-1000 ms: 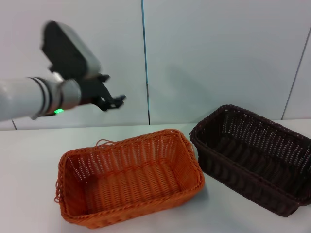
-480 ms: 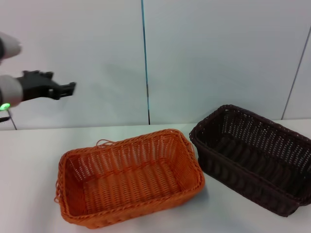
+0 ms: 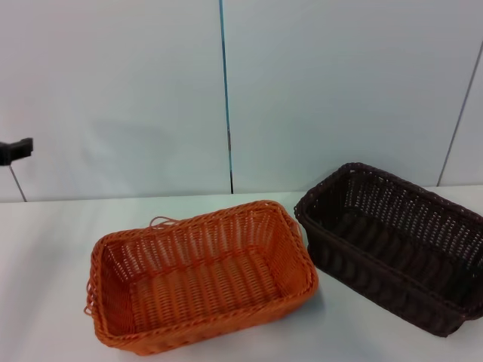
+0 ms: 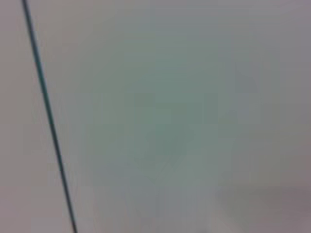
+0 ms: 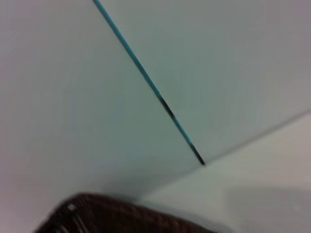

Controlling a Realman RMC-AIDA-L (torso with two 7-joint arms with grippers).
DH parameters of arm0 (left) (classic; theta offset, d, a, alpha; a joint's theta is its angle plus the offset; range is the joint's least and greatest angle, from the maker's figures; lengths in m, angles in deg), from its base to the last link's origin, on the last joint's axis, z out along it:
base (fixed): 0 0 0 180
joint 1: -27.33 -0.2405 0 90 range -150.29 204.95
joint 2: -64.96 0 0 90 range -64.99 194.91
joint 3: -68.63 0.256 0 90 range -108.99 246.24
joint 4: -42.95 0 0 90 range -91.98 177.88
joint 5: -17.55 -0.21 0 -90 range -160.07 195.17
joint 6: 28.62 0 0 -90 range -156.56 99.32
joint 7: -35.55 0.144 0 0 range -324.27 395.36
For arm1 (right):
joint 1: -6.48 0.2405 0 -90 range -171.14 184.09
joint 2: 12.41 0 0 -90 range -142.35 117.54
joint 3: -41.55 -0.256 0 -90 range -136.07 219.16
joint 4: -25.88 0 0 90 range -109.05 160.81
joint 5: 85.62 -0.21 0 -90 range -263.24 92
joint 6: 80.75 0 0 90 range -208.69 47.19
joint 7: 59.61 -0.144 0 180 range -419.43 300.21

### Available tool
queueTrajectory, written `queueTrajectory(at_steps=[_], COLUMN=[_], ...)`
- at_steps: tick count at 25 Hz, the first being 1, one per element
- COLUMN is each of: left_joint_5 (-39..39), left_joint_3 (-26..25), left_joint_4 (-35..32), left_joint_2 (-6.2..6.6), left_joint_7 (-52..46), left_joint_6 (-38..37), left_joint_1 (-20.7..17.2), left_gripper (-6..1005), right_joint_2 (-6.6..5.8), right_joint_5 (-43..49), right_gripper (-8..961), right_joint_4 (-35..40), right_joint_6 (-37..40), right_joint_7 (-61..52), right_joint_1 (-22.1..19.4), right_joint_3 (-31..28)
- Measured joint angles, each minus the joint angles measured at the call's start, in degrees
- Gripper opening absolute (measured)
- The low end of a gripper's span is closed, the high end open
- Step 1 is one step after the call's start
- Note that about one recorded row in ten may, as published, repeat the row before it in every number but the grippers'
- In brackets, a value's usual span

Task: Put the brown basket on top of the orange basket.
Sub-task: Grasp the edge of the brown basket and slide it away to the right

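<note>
Brown basket (image 3: 392,253) beside orange basket (image 3: 200,275), long axis running back-left to front-right; jaws' state indiscernible.

A white table (image 3: 45,249) carries the orange basket (image 3: 200,275) beside the brown basket (image 3: 392,245).

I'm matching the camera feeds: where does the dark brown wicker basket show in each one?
Head view: dark brown woven wicker basket, lower right on the table.
Left wrist view: not in it.
Right wrist view: only its rim, bottom edge.
Shared landmark: the teal wall seam.
</note>
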Motion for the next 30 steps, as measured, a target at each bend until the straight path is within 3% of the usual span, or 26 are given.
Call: queueTrajectory(at_steps=[6,16,22,30], left_joint_5=[0.0,-0.1,-0.1,-0.1], left_joint_3=[-0.1,0.0,0.3,0.5], left_joint_4=[0.1,0.2,0.1,0.1], left_joint_2=[-0.21,-0.23,-0.18,-0.13], left_joint_7=[2.4,4.3,5.3,6.7], left_joint_6=[0.5,1.0,1.0,1.2], left_joint_1=[-1.0,-2.0,-2.2,-1.8], left_gripper=[722,722,722,722], right_joint_2=[-0.03,-0.33,-0.86,-0.81], right_joint_5=[15.3,22.8,37.3,45.2], right_gripper=[787,787,787,787], right_joint_4=[-8.9,-8.4,-9.5,-9.2], right_joint_6=[-0.3,1.1,10.5,16.0], right_joint_7=[-15.3,-25.9,-35.8,-41.1], right_joint_1=[0.9,6.2,12.3,17.3], right_joint_3=[6.7,8.1,8.2,9.4])
